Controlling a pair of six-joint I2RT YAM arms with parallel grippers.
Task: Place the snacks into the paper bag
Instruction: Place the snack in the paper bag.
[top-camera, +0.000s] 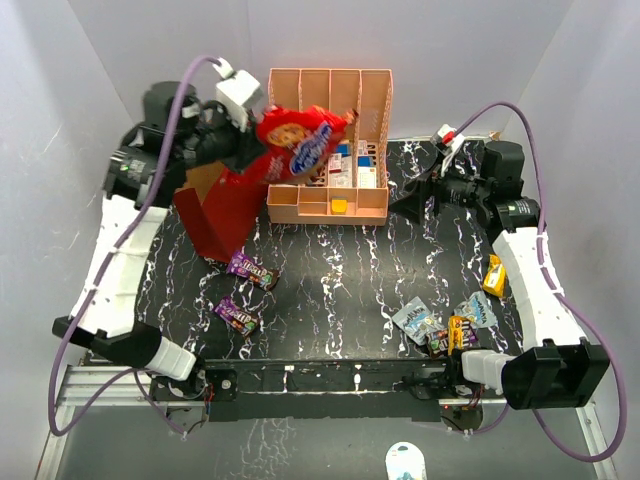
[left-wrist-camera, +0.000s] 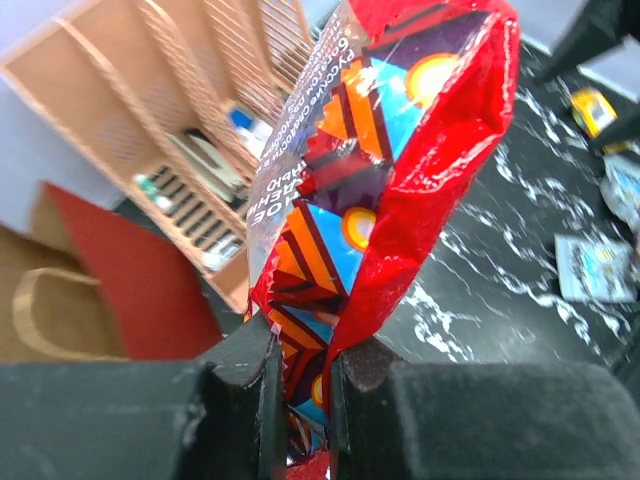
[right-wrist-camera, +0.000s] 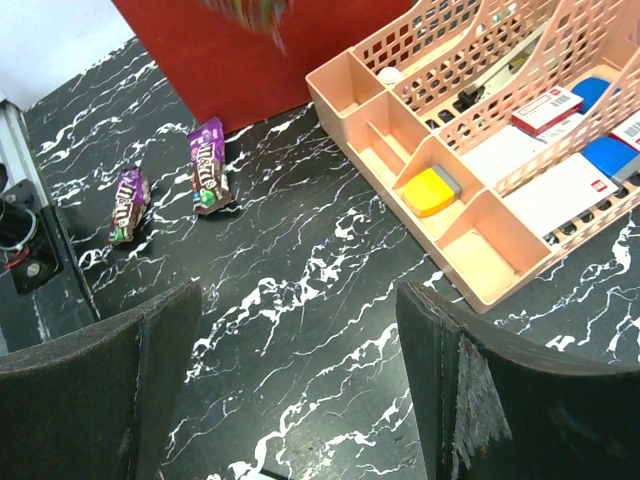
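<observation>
My left gripper (top-camera: 243, 152) is shut on the edge of the large red chip bag (top-camera: 298, 146) and holds it in the air just right of the dark-red paper bag (top-camera: 220, 215). In the left wrist view the chip bag (left-wrist-camera: 400, 160) is pinched between my fingers (left-wrist-camera: 245, 380), and the paper bag (left-wrist-camera: 130, 290) with its brown inside lies to the left. Two purple candy bars (top-camera: 251, 268) (top-camera: 238, 316) lie in front of the paper bag. Blue-grey pouches (top-camera: 415, 320) and yellow packets (top-camera: 494, 275) lie at the right. My right gripper (top-camera: 408, 204) is open and empty.
A peach slotted organizer (top-camera: 345, 205) with blue-white boxes stands at the back, right behind the chip bag; it also shows in the right wrist view (right-wrist-camera: 480, 260). The candy bars show there too (right-wrist-camera: 207, 178). White walls enclose the black marbled table (top-camera: 340, 290).
</observation>
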